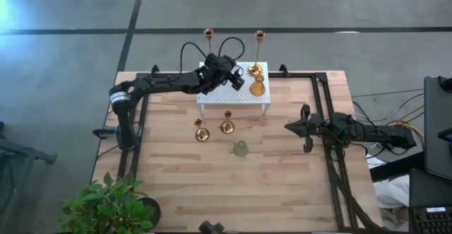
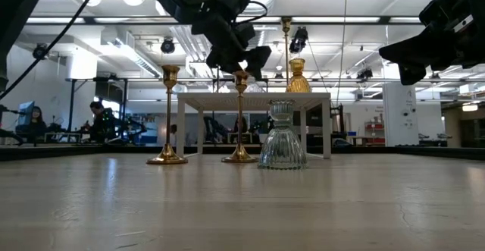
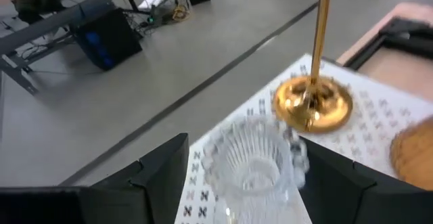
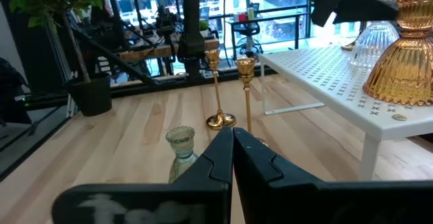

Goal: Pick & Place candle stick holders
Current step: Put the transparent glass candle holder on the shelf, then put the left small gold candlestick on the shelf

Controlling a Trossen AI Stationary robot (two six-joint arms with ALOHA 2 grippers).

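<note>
- A pale wooden worktop [image 1: 282, 184] carries a white perforated stand [image 1: 233, 95] near its far edge; a potted plant [image 1: 109, 206] sits at the near left corner. No readable writing or labels show.
- Left gripper [image 3: 240, 176] hovers over the stand, fingers [image 3: 159, 173] spread wide either side of the clear glass holder [image 3: 254, 160], which stands upright.
- Beside it on the stand: two tall brass sticks [image 1: 257, 54] and the amber holder [image 1: 258, 87], all upright.
- On the worktop in front of the stand: two tall brass holders [image 1: 202, 131] [image 1: 227, 124] and the grey-green holder [image 1: 241, 148], all vertical.
- Right gripper [image 1: 305, 129] waits at the right, fingers closed, empty.
</note>
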